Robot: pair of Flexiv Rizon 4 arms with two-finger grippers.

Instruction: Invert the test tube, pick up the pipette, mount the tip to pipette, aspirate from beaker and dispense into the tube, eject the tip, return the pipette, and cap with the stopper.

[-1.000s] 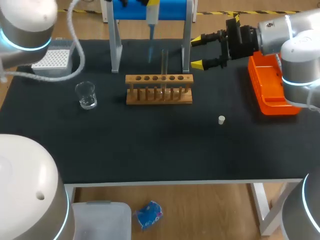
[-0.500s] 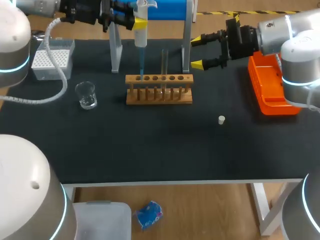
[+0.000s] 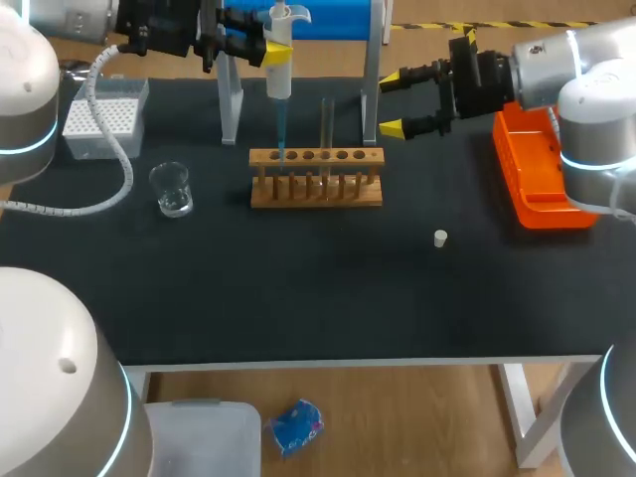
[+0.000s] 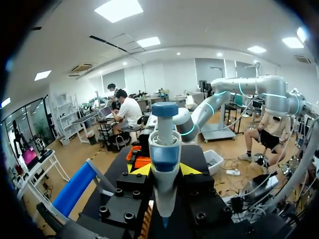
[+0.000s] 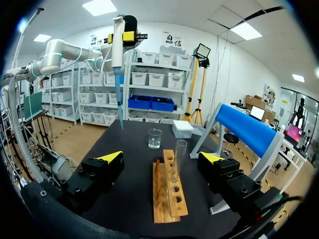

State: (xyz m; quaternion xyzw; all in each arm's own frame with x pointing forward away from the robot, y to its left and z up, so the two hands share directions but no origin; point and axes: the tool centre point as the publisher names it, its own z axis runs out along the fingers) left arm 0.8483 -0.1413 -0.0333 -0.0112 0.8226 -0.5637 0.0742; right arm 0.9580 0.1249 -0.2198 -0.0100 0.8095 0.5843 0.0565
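Note:
My left gripper is shut on the white and blue pipette, held upright at the back of the table. Its slim tip points down over the left end of the wooden rack. In the left wrist view the pipette stands between the yellow fingertips of the left gripper. A clear test tube stands upright in the rack. My right gripper hangs open to the right of the tube, and from there the right gripper faces the tube and rack. The small white stopper lies on the mat.
A glass beaker stands left of the rack, and a white tip box sits at the back left. The blue pipette stand rises behind the rack. An orange tray lies at the right edge.
My left arm has swung into view with the pipette, which shifted left from in front of the stand to over the rack's left end. The right arm has not moved.

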